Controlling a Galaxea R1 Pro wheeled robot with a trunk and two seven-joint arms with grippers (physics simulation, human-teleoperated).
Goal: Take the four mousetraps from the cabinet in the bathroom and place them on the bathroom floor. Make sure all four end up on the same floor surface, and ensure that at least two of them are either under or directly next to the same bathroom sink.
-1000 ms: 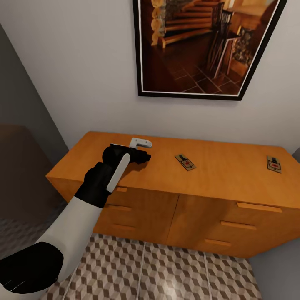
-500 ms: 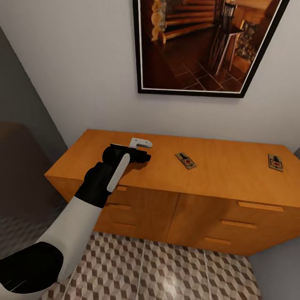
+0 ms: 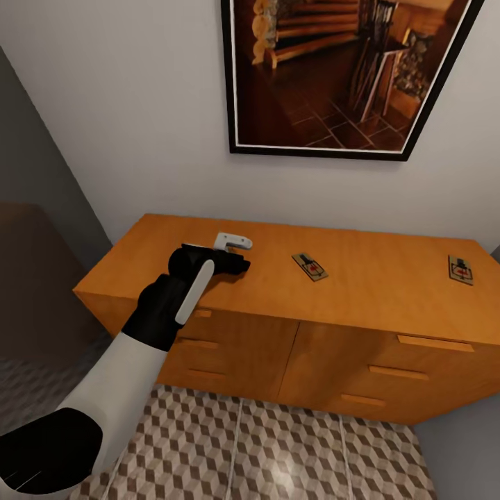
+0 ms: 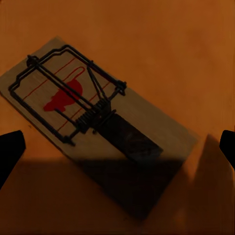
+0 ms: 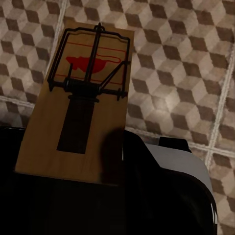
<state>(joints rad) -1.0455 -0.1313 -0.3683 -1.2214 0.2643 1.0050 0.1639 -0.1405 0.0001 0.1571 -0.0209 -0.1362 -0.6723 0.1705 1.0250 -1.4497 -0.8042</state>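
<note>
Mousetraps counted: four in all, across the three views. Found two lying flat on the cabinet (image 3: 389,292) top in the head view: the middle mousetrap (image 3: 310,267) at 3 o'clock from the left gripper (image 3: 242,253) and apart from it, and the far mousetrap (image 3: 460,269) further along at 3 o'clock, near the cabinet's right end, well apart from the first. Noted dark wire and one red mark on each.

Recorded a third mousetrap (image 4: 93,120) in the left wrist view, flat on the orange-brown top and set at a slant between the two dark fingertips (image 4: 11,149). Saw the left jaws spread wide, one tip on each side of the board, neither touching it. Found the left gripper low over the cabinet's left half in the head view.

Logged a fourth mousetrap (image 5: 81,105) in the right wrist view, clamped at its lower end in the right gripper (image 5: 73,196), wire side up, hanging above the bathroom floor (image 5: 186,63) and clear of the tiles.

Counted six bar handles (image 3: 435,343) on the cabinet front, three per side. Noted one framed picture (image 3: 333,69) on the wall at 12 o'clock above the cabinet, and the cube-patterned tiles at 6 o'clock below it.
</note>
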